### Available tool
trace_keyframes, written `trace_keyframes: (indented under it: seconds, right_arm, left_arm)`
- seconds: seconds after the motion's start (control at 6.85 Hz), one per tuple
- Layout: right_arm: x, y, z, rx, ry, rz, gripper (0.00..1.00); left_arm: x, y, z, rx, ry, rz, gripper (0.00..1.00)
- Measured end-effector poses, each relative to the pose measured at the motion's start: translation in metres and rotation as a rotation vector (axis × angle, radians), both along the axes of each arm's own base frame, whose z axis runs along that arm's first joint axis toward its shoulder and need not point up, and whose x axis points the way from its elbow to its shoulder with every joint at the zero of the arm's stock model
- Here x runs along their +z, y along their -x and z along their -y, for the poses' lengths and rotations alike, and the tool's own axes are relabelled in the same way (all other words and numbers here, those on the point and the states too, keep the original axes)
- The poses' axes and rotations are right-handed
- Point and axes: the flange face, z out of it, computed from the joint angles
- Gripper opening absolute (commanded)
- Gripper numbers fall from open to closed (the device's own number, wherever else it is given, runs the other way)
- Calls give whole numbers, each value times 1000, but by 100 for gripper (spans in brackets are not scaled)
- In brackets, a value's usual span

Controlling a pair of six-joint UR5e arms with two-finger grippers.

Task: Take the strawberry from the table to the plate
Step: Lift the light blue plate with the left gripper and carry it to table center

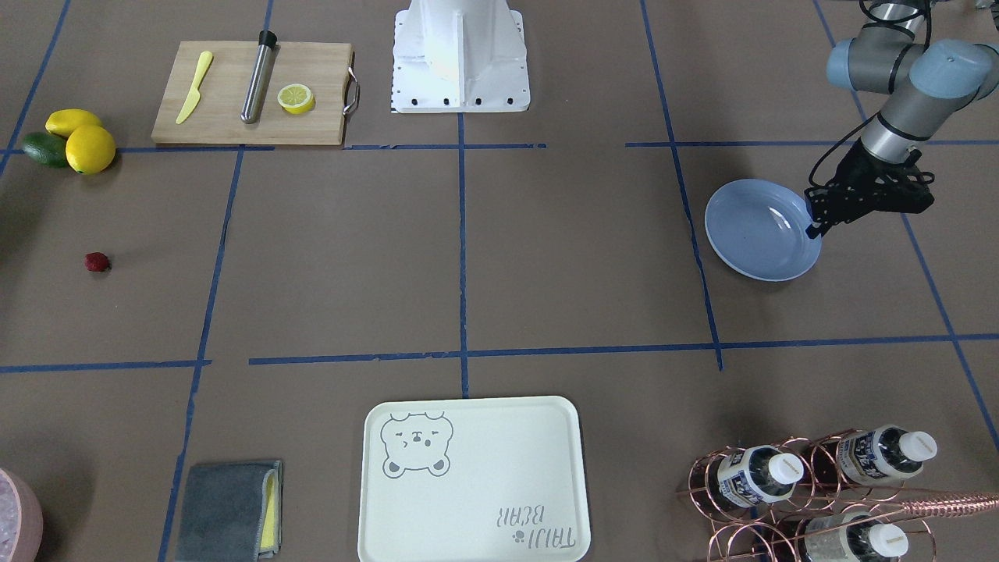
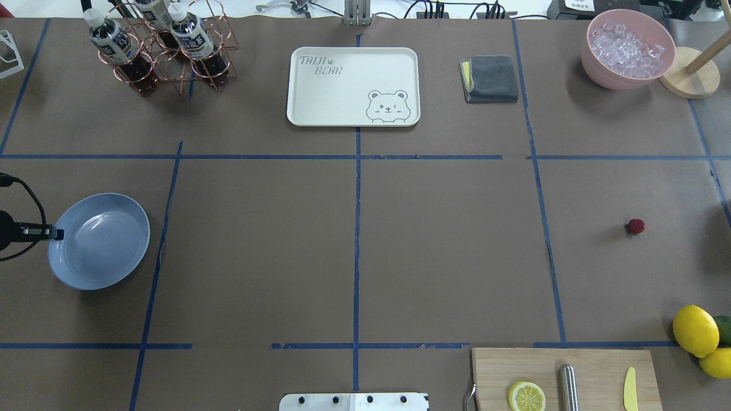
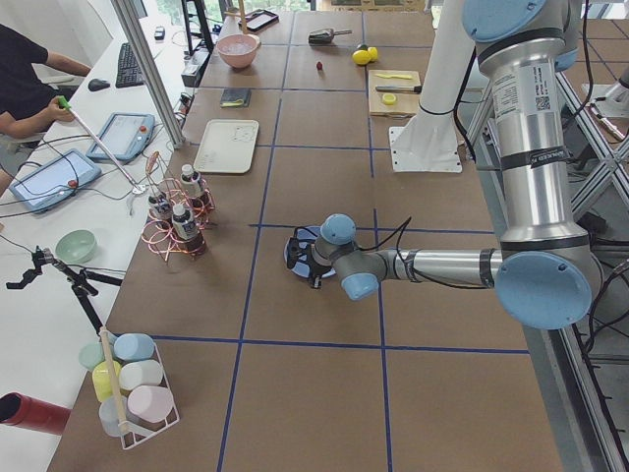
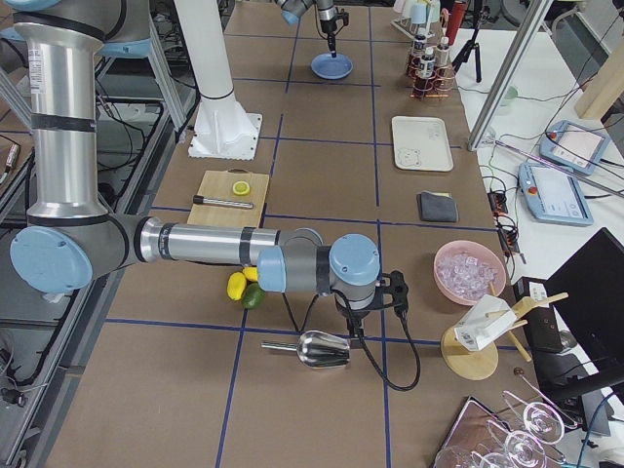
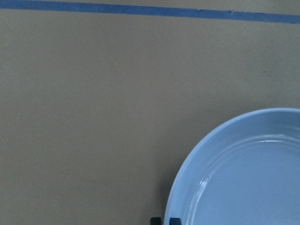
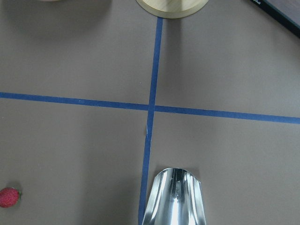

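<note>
1. The strawberry (image 2: 635, 226) lies alone on the counter (image 2: 257, 257), on the robot's right side. It is near the lemons (image 2: 695, 330) but apart from them, and nothing touches it.
2. The plate (image 2: 97, 240) rests at the counter's far left, well apart from the strawberry.
3. The left jaws straddle the plate's outer rim with only a narrow gap. They appear clamped on it, probably to steady the plate or bring it closer.
4. The right jaws are wide open.
5. A metal scoop (image 6: 174, 197) projects below the right wrist, with the strawberry off to one side of it. It is judged to be the tool for lifting the soft berry without crushing it.
6. The transfer has not yet started.
</note>
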Motion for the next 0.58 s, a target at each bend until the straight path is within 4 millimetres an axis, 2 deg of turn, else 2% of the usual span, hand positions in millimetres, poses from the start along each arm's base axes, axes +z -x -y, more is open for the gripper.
trace_keyframes:
  seconds: [0.15, 0.29, 0.44, 0.58]
  right_arm:
    - [-2, 0, 0, 0, -5, -1, 100]
    - [-4, 0, 1, 0, -8, -2, 100]
    - [-6, 0, 4, -2, -17, -6, 100]
    - [-13, 0, 11, -5, -35, -11, 100]
  left_arm:
    - [-14, 9, 7, -10, 14, 1, 0]
    - [-32, 28, 26, -31, 28, -1, 0]
    - [-65, 42, 60, -52, 29, -10, 0]
    - [-115, 43, 101, -77, 44, -18, 0]
